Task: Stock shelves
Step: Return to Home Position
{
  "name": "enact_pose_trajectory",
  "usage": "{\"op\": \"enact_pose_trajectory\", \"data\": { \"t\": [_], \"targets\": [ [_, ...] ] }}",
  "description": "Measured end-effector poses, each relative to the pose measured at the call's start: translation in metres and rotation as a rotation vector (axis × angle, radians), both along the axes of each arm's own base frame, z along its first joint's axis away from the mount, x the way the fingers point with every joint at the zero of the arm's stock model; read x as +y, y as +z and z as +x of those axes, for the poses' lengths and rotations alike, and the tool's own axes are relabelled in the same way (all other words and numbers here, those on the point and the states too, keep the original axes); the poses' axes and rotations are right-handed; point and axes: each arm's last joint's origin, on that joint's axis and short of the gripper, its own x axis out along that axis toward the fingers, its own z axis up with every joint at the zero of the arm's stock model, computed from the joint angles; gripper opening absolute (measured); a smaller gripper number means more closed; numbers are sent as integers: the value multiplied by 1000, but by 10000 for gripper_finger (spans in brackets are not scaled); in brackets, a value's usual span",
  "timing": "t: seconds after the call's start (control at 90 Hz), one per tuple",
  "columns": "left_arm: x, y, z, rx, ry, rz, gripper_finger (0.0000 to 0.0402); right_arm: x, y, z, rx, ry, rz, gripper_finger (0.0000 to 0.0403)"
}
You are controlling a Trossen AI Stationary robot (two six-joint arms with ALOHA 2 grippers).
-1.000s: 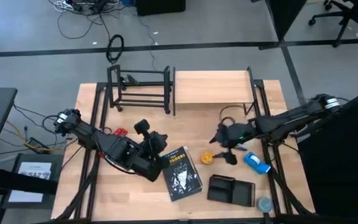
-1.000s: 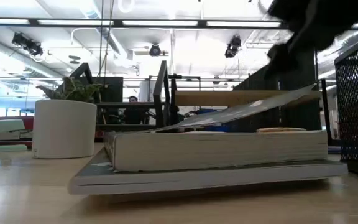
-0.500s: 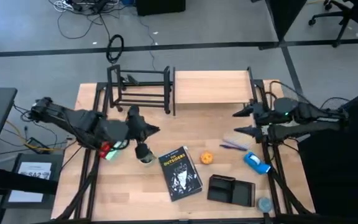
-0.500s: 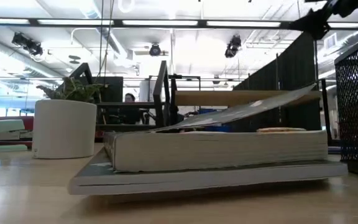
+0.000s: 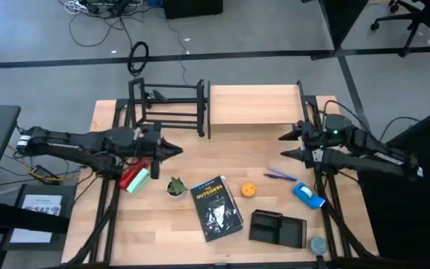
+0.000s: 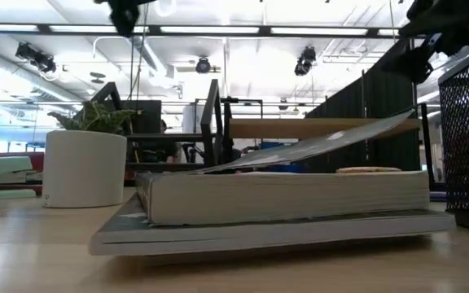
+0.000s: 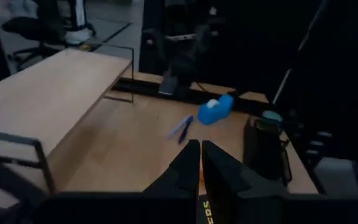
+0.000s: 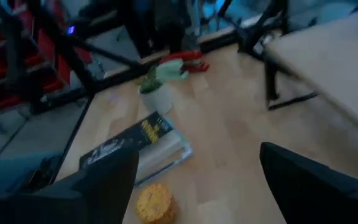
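Shelves, two: black tube-frame rack [image 5: 169, 102] and wood-top shelf [image 5: 254, 104], side by side at the far edge of the bench [image 5: 155, 228]. Loose items, one each: book [image 5: 216, 208], potted plant [image 5: 175, 187], yellow candle [image 5: 248, 190], red stapler [image 5: 134, 178], blue tape dispenser [image 5: 308, 194], black mesh tray [image 5: 277, 228]. Grippers, two: left gripper [image 5: 174, 149] pinched closed, right gripper [image 5: 288, 146] spread wide, both toward their own sides of the bench.
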Motion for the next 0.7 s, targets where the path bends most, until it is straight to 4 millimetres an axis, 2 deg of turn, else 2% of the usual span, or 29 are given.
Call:
{"op": "enact_pose_trajectory", "data": {
  "t": [0.156, 0.3, 0.422, 0.556, 0.7],
  "targets": [
    [5, -11, -35, -117, 57, -37, 0, 1, 7, -18, -105, -85, 34, 306],
    [7, -32, -52, -209, 96, -49, 0, 4, 1, -27, -235, -125, 78, 306],
    [8, -56, -55, -264, 110, -70, 0, 2, -15, -24, -344, -145, 113, 306],
    [8, -80, -53, -317, 109, -112, 0, -7, -33, -10, -430, -162, 115, 306],
    [8, -98, -50, -353, 137, -116, 0, -16, -50, 1, -533, -209, 96, 306]
  ]
}}
